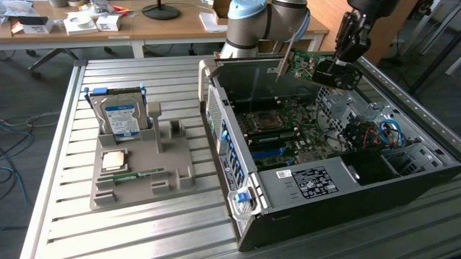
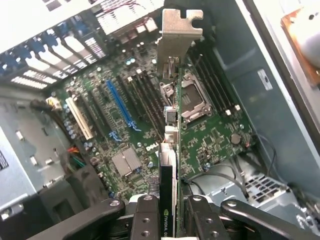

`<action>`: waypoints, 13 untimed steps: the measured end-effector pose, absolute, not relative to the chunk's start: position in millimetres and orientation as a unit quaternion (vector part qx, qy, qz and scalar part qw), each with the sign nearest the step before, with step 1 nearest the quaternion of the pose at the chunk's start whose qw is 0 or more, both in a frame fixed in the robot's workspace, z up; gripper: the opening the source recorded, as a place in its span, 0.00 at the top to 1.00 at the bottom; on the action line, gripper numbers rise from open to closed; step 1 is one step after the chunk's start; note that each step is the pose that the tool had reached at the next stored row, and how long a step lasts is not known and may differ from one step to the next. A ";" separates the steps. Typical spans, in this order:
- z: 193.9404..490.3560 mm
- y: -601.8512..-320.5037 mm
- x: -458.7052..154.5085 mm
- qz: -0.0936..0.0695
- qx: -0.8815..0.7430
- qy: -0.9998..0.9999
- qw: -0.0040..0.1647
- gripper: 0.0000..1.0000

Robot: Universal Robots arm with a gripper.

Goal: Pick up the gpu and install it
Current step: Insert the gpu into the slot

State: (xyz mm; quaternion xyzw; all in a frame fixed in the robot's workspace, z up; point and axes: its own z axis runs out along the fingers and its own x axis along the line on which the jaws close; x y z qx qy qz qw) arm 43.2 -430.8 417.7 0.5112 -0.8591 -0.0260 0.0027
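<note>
1. Your claw (image 1: 338, 58) is closed on the gpu (image 1: 306, 63) and holds it in the air over the far end of the open computer case (image 1: 425, 170), toward the far edge of the surface (image 1: 144, 226).
2. In the wrist view you see the gpu (image 2: 169, 165) edge-on. It is pinched in the claw (image 2: 171, 220), with one of the black fingers (image 2: 145, 217) on each side of the card.
3. The silver bracket (image 1: 283, 66) is at the end of the card away from your grip, toward the exterior view's left. The black fan (image 1: 340, 76) sits at the gripped end, just below the claw.
4. In the wrist view the bracket (image 2: 180, 37) is the part of the card farthest from the claw.
5. The card hangs clear of the motherboard (image 1: 284, 135) and is not seated in any slot. In the wrist view the motherboard (image 2: 215, 135) lies well beneath the card, and its blue slot (image 2: 120, 105) runs beside the card's line.
6. The case lies on its side with the open face up. It fills the half of the surface toward the exterior view's right.
7. On the other half of the surface sits a grey holder (image 1: 173, 183). A hard drive (image 1: 121, 117) stands upright at its far end. A processor chip (image 1: 115, 161) and a green memory stick (image 1: 138, 175) lie flat nearer the near edge.
</note>
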 end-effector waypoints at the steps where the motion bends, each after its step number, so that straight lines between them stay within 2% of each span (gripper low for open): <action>1: 417.7 -430.8 43.2 -0.026 0.519 -0.855 0.003 0.74; 13: 417.7 -430.8 43.2 -0.026 0.571 -0.821 0.005 0.74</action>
